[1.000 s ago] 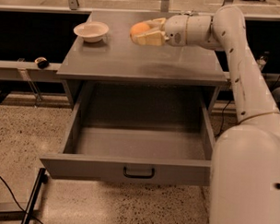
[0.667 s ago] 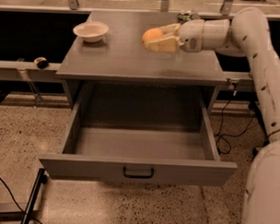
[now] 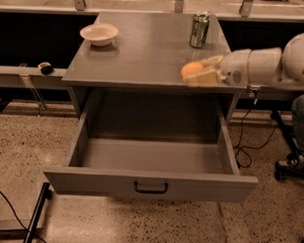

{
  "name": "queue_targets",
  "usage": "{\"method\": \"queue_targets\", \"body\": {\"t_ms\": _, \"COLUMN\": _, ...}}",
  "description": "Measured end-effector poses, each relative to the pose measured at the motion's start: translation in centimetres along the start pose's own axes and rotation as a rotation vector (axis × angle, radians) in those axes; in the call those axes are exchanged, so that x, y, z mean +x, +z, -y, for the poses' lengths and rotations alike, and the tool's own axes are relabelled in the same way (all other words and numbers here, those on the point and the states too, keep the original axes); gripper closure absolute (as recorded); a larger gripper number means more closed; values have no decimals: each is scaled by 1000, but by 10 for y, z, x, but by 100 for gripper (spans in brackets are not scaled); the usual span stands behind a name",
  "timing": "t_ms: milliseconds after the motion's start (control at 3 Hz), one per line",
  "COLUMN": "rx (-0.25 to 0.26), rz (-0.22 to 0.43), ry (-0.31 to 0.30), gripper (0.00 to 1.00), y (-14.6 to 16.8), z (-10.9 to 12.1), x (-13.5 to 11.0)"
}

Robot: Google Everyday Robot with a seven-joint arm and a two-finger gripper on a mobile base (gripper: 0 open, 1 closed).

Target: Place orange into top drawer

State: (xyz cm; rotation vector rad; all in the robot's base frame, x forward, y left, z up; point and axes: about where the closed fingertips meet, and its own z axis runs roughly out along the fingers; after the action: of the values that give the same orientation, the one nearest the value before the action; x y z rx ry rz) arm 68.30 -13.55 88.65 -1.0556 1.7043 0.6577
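The orange (image 3: 192, 70) is a small round fruit held between the pale fingers of my gripper (image 3: 199, 75). The gripper reaches in from the right and holds the orange just above the front right edge of the cabinet top. The top drawer (image 3: 150, 185) is pulled fully out below, grey metal with a small dark central handle, and its inside shows no objects. The orange is not yet over the drawer opening.
A pale shallow bowl (image 3: 99, 33) sits at the back left of the cabinet top (image 3: 144, 53). A green can (image 3: 199, 30) stands at the back right. A cable (image 3: 251, 147) and a chair base (image 3: 290, 171) lie on the floor at the right.
My gripper has carried the orange from the back middle of the cabinet top forward and down to its front right edge, not yet over the open drawer.
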Motion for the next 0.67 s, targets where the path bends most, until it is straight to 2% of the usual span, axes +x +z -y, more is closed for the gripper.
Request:
{"method": "queue_targets", "body": {"t_ms": 333, "rx": -59, "rz": -60, "ry": 39, "gripper": 100, "y": 19, "z": -28, "x": 39}}
{"method": "queue_targets", "body": {"t_ms": 667, "rx": -60, "rz": -61, "ry": 39, "gripper": 100, "y": 19, "z": -28, "x": 39}}
